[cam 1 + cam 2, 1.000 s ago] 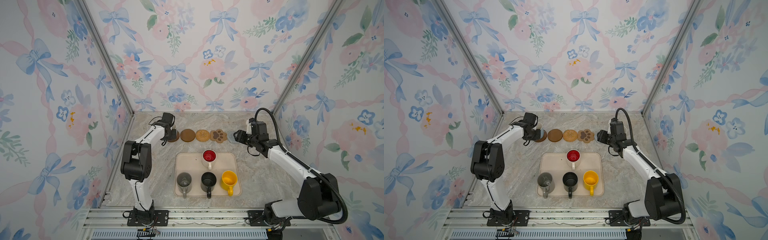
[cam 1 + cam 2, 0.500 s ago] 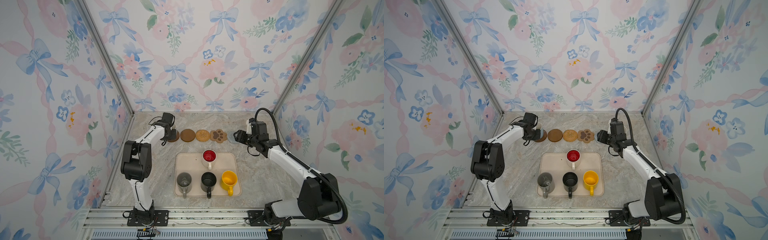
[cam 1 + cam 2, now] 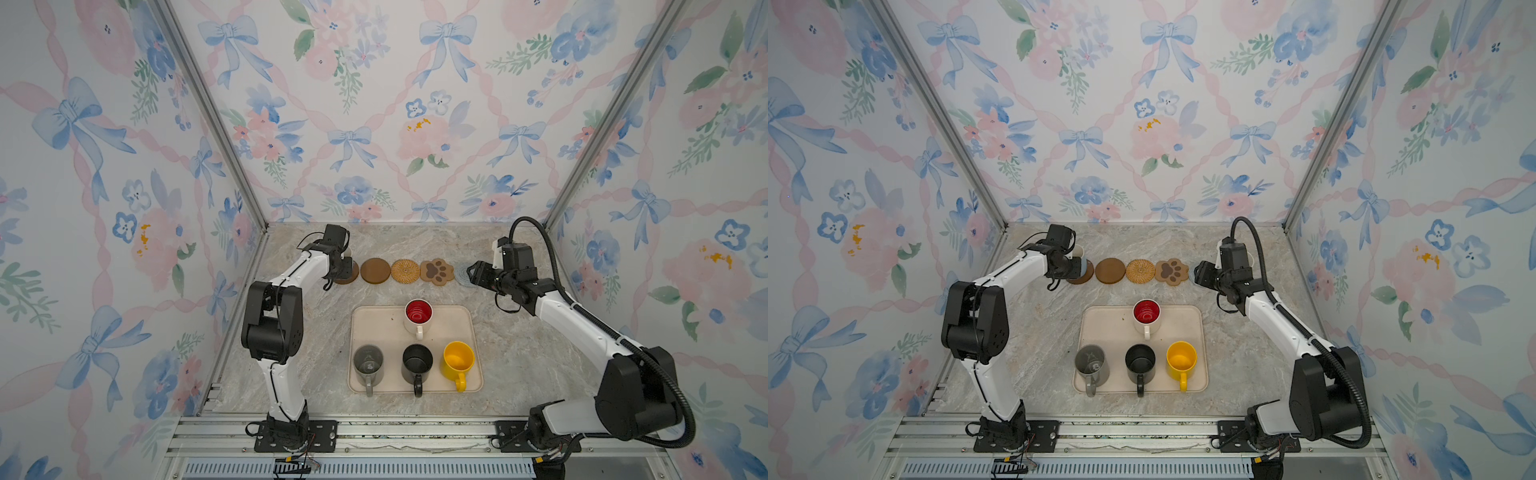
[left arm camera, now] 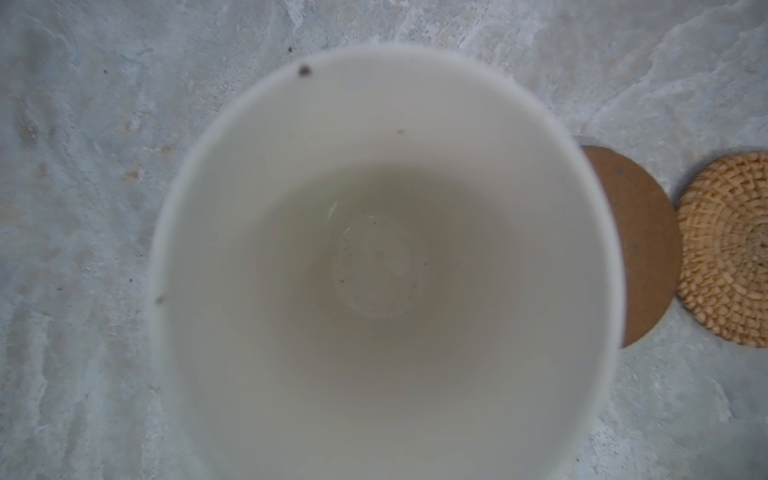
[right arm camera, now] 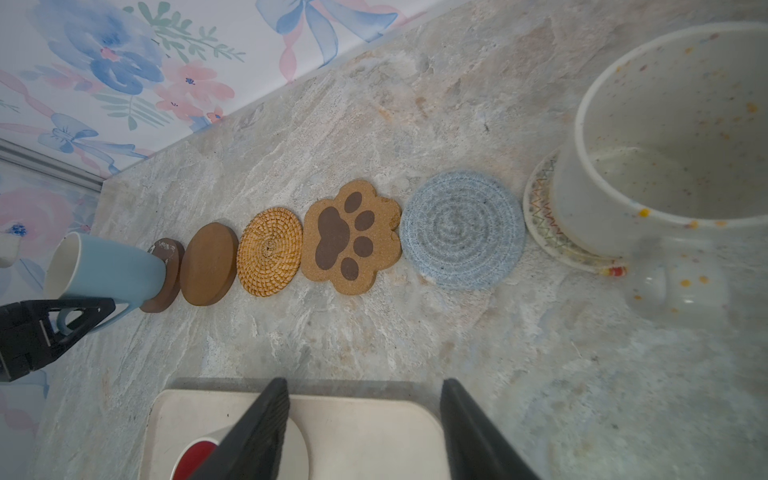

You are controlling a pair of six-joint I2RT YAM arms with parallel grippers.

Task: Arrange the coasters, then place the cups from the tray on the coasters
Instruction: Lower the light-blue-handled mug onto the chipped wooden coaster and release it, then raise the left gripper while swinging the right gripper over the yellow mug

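A: Back row, left to right in both top views: end brown disc [image 3: 351,278]; second brown disc [image 3: 375,271]; rattan round [image 3: 405,271]; paw coaster [image 3: 436,272]; blue-grey crocheted round [image 3: 461,275]; each just beside the next on the tabletop [image 3: 519,353].

B: And the cream crocheted round [image 5: 540,216]?

A: Seen in the right wrist view only; it lies under the speckled mug [image 5: 673,137], just beyond the blue-grey one.

B: The left gripper [image 3: 343,269]?

A: At the handle of the light-blue mug [image 5: 108,268], which stands on the end brown disc; whether its fingers clasp the handle or stand clear of it cannot be told.

B: The right gripper [image 5: 365,386]?

A: Fingers spread, nothing between them; it hangs near the blue-grey crocheted round.

B: The tray [image 3: 374,328]?

A: Nearer the front; it carries the red-lined white mug [image 3: 418,316] at the back; grey mug [image 3: 368,363], black mug [image 3: 417,363] and yellow mug [image 3: 458,360] stand in a front row.
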